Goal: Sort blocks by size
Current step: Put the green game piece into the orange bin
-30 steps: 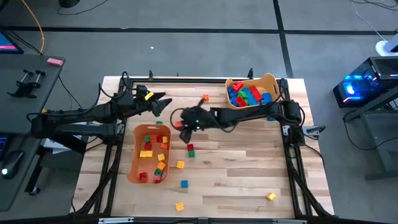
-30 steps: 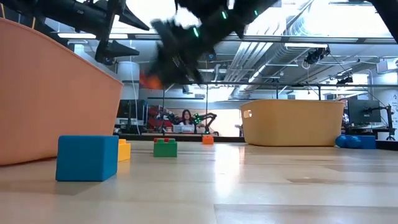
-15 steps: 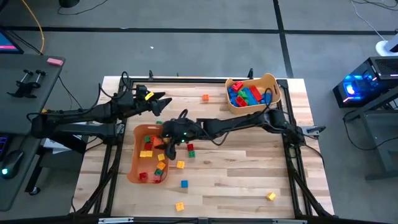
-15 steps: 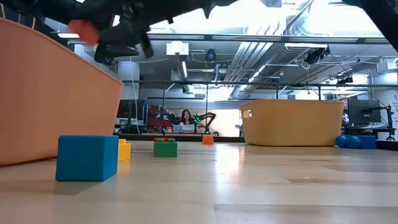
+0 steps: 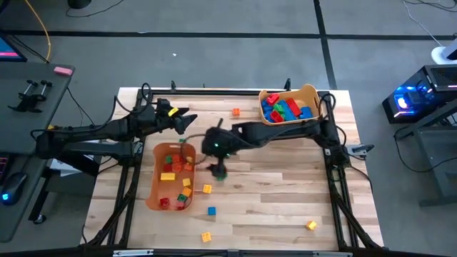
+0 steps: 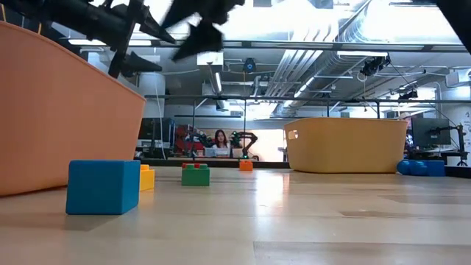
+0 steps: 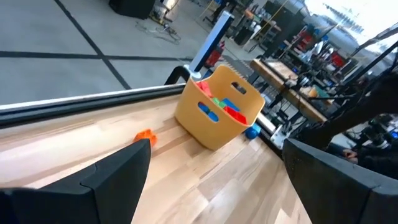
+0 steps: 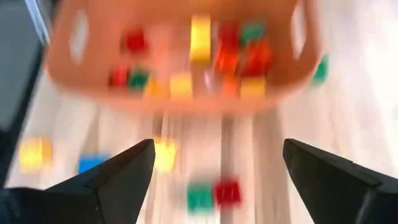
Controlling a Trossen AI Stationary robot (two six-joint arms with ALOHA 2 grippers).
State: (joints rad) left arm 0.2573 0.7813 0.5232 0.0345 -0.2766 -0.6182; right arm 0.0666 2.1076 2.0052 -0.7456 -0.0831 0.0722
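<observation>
Half a second ago the right claw [image 5: 217, 170] reached over the right rim of the darker orange bin [image 5: 151, 187] with an orange block showing at its tip in the low view; now it is back over the bare table [image 5: 271, 193], just outside that bin's right wall, and nothing shows between its fingers [image 8: 118, 177], which stand wide apart in its wrist view. The left claw [image 5: 184, 118] has not shifted: it hovers beyond the far end of the same bin, fingers spread wide with nothing between them.

Two bins stand on the table. The darker one, just left of the right claw, holds about a dozen small blocks [image 5: 173, 176] in red, yellow, green and orange. The paler bin [image 5: 312, 93], well apart to the right claw's right at the table's far edge, holds a heap of larger blocks [image 5: 283, 109], blue, red and green; an exact count there cannot be made.

At least eight loose blocks can be made out on the table. A green block [image 8: 200, 196] and a red block [image 8: 226, 192] lie touching side by side directly under the right claw. A yellow block [image 5: 206, 188] sits just nearer the table's front, then a blue block [image 5: 211, 210], then a second yellow block [image 5: 206, 236] by the front edge. A third yellow block [image 5: 311, 225] lies well apart at the front right. One orange block [image 5: 235, 111] lies near the far edge, between the left claw and the paler bin, and a green one just beyond the darker bin's far end.
</observation>
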